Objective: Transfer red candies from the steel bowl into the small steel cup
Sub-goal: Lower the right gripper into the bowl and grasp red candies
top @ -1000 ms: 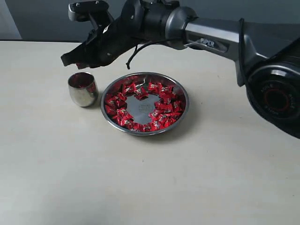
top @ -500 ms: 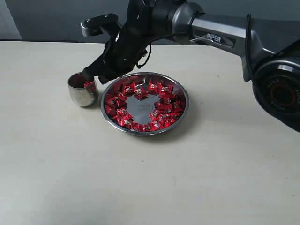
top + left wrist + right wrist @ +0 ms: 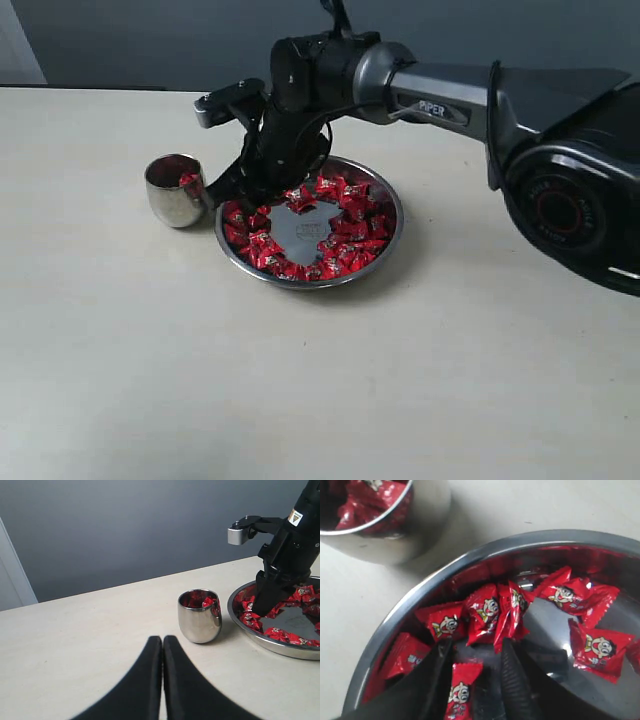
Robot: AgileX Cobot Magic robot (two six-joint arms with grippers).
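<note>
The steel bowl (image 3: 396, 206) sits mid-table with a ring of red candies (image 3: 346, 226) around its bare flat bottom. To its left stands the small steel cup (image 3: 176, 192), with a few red candies inside (image 3: 202, 600). My right gripper (image 3: 240, 196) is above the bowl's cup-side part. In the right wrist view it (image 3: 476, 647) is open, and one candy (image 3: 461, 690) shows below between its fingers; more candies (image 3: 487, 611) show beyond the tips. My left gripper (image 3: 162, 640) is shut and holds nothing, well above the table short of the cup.
The right arm (image 3: 450, 95) stretches from the right edge across the back of the bowl. Bare beige tabletop (image 3: 300, 380) surrounds bowl and cup. A grey wall (image 3: 125, 530) stands behind the table.
The right gripper has moved from above the cup, to the right and down, to above the near-cup side of the bowl. The left gripper has stayed shut and still.
</note>
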